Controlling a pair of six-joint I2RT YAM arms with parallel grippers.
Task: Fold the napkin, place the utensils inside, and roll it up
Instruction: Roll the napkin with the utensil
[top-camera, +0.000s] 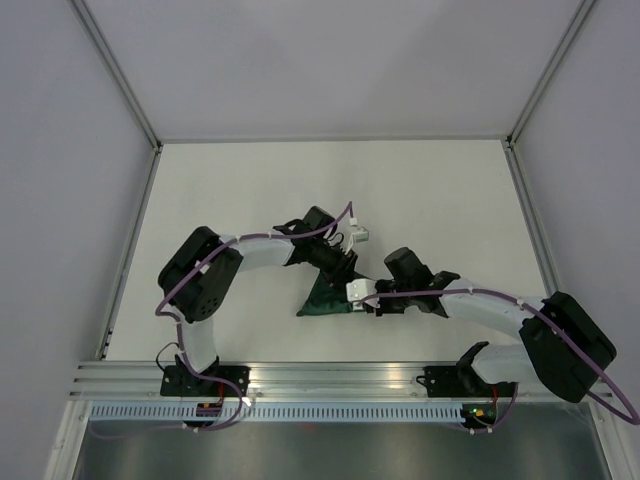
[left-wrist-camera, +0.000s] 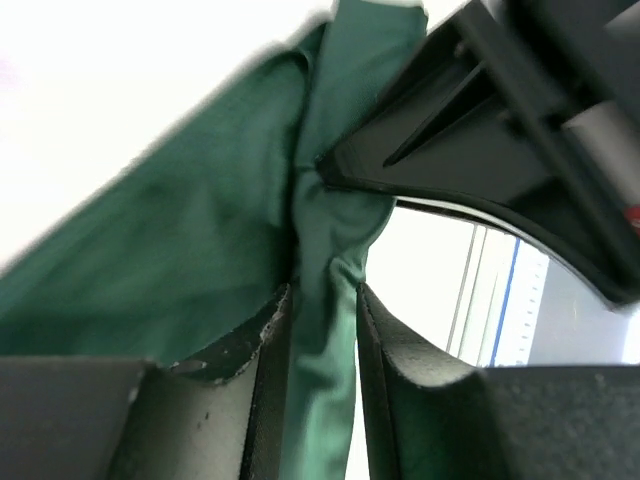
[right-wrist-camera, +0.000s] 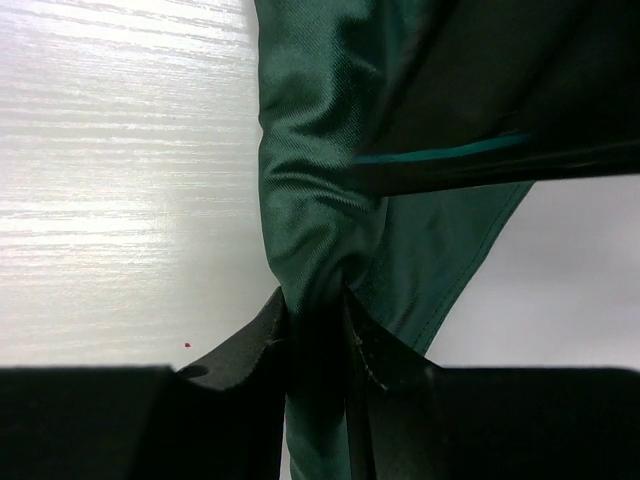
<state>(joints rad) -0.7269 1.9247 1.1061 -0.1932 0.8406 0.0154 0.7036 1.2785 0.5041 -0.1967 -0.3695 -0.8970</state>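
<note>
1 napkin (top-camera: 325, 300), bunched: the right fingers (right-wrist-camera: 240, 350) clench it; the left fingers (left-wrist-camera: 420, 390) straddle it, grip impossible to tell.

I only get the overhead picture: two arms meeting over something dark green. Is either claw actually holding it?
Observer: Yes. The right wrist camera shows the right gripper pinching a bunched fold of the napkin between its fingers.
Visitor: And the left one?
Observer: Its own camera shows the left gripper with a strip of napkin filling the gap between its fingers.
Visitor: Are the claws close together?
Observer: Very. In the left wrist view a right finger touches the napkin just beyond the left fingertips.
</note>
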